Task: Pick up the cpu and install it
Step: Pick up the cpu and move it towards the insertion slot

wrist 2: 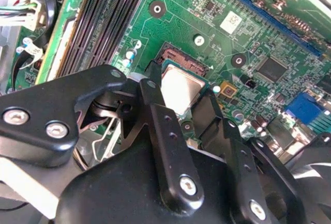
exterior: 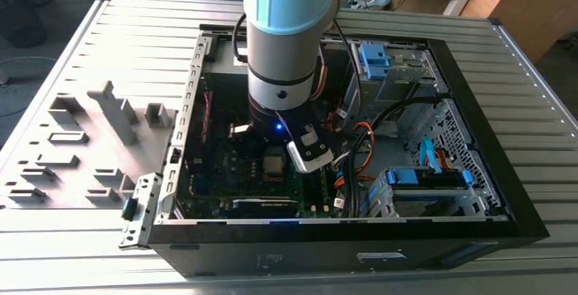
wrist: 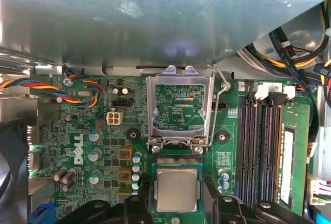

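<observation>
Fingers (wrist: pixel 138 208) clamped on cpu (wrist: pixel 177 189), held between the 2 tips; open socket (wrist: pixel 178 160) directly beneath, load plate (wrist: pixel 153 110) beyond. Risk: slight tilt or offset could bend socket contacts.

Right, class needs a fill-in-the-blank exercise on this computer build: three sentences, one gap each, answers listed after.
1. The gripper holds the silver chip between its two ____.
2. The metal cover of the socket is swung ____.
3. The circuit board beneath the chip is coloured ____.

Missing words: fingers; open; green.
</observation>
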Tool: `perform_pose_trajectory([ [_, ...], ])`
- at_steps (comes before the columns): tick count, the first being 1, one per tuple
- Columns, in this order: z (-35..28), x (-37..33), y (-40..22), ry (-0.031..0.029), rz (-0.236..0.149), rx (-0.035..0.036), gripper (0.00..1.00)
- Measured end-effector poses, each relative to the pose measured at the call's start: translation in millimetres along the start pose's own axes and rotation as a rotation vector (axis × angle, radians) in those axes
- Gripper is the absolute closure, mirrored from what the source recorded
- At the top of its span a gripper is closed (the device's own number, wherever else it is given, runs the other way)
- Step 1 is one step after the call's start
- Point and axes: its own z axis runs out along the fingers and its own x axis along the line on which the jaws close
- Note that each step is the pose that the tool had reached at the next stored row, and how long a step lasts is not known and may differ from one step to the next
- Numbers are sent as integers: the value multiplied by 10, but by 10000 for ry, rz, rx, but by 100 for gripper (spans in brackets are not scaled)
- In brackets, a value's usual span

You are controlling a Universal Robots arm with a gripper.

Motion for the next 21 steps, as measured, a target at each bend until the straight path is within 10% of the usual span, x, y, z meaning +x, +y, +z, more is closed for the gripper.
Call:
perform_pose_trajectory([
  [21, 99, 3, -9, -2, 0, 5, 53],
])
